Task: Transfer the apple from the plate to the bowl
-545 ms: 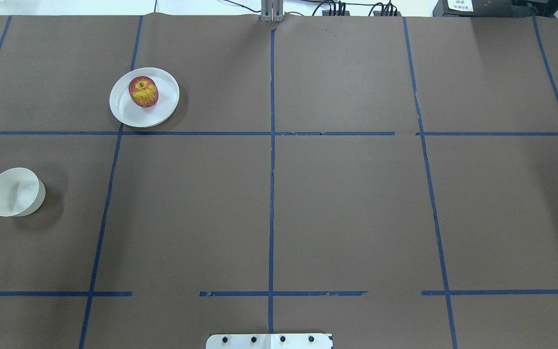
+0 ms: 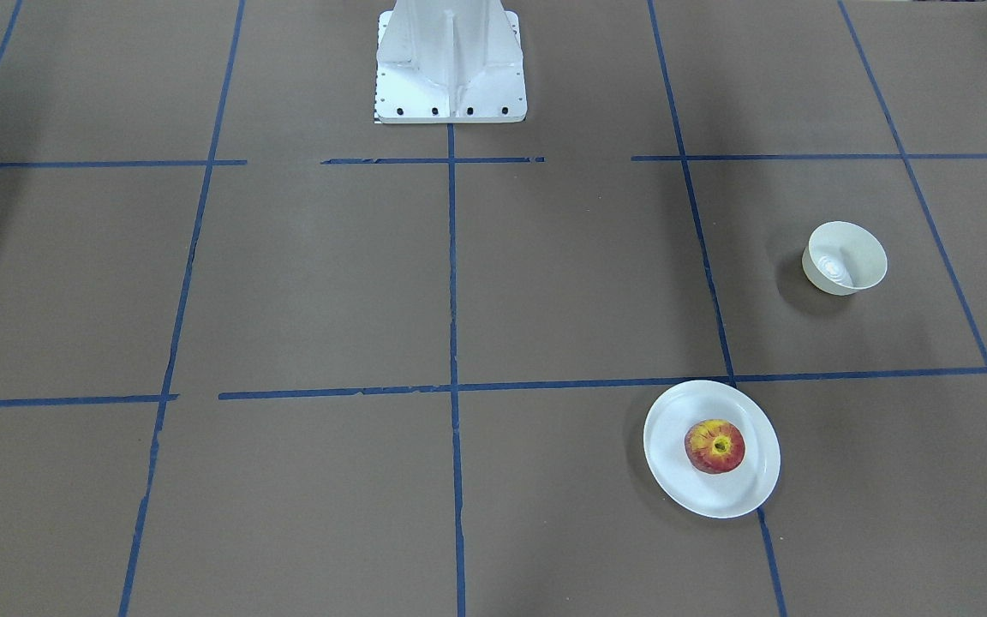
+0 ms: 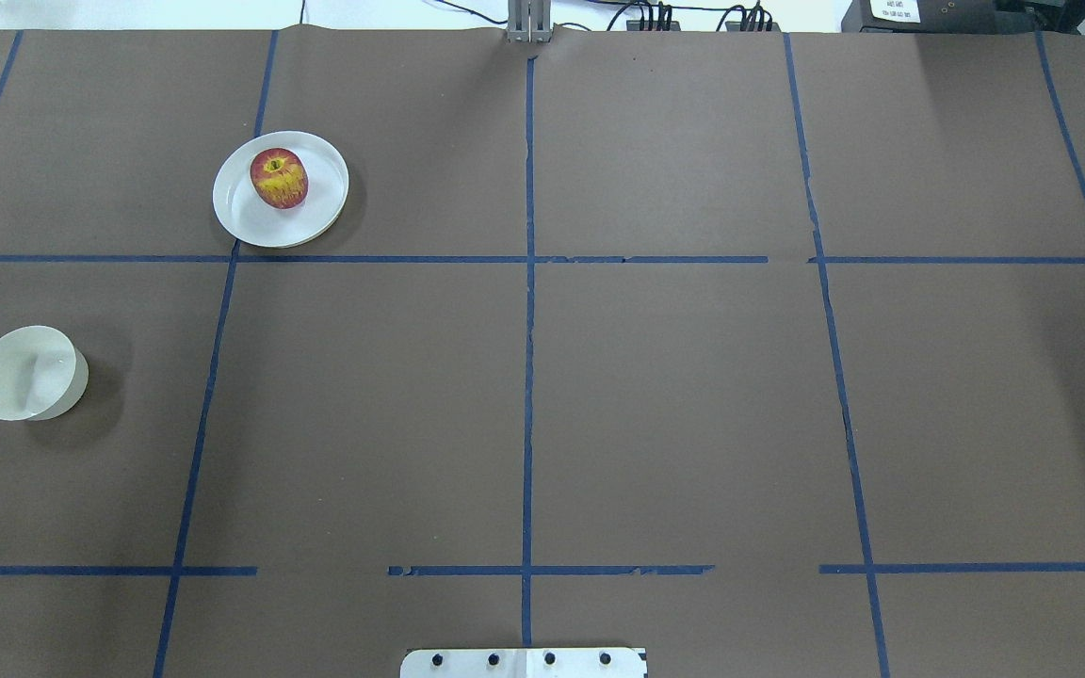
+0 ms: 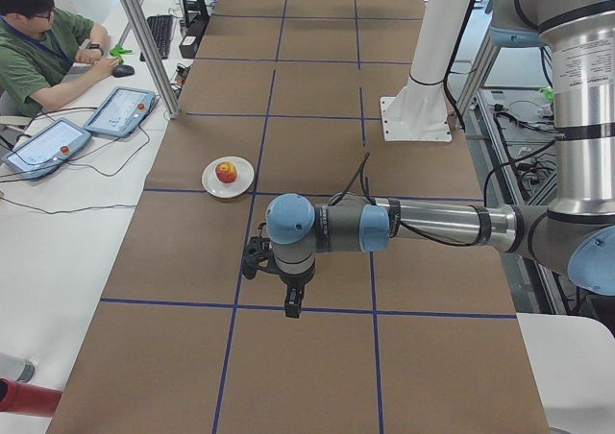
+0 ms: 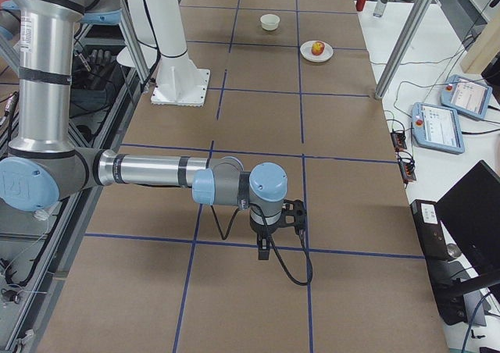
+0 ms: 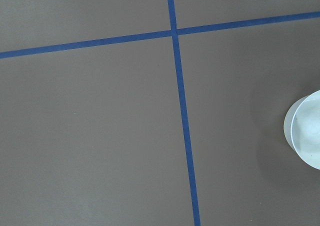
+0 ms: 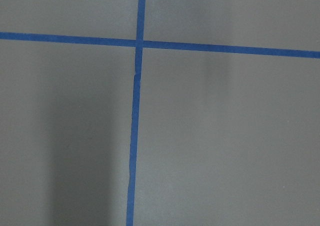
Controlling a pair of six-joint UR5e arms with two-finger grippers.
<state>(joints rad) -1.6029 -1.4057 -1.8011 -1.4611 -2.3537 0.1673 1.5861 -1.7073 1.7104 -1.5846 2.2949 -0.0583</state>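
Observation:
The red apple (image 3: 279, 177) with a yellow patch sits on the white plate (image 3: 251, 221) at the far left of the table, also in the front view as apple (image 2: 714, 446) on plate (image 2: 716, 497). The cream-white bowl (image 3: 29, 373) stands empty nearer the robot at the left edge, apart from the plate; it also shows in the front view (image 2: 845, 257) and at the left wrist view's right edge (image 6: 306, 136). My left gripper (image 4: 292, 307) and right gripper (image 5: 264, 251) hang above the brown table and show only in the side views; I cannot tell if they are open or shut.
The white robot pedestal (image 2: 451, 60) stands at the table's near middle edge. Blue tape lines (image 3: 528, 330) grid the brown table cover. An operator (image 4: 38, 40) sits with tablets (image 5: 441, 126) along the far side.

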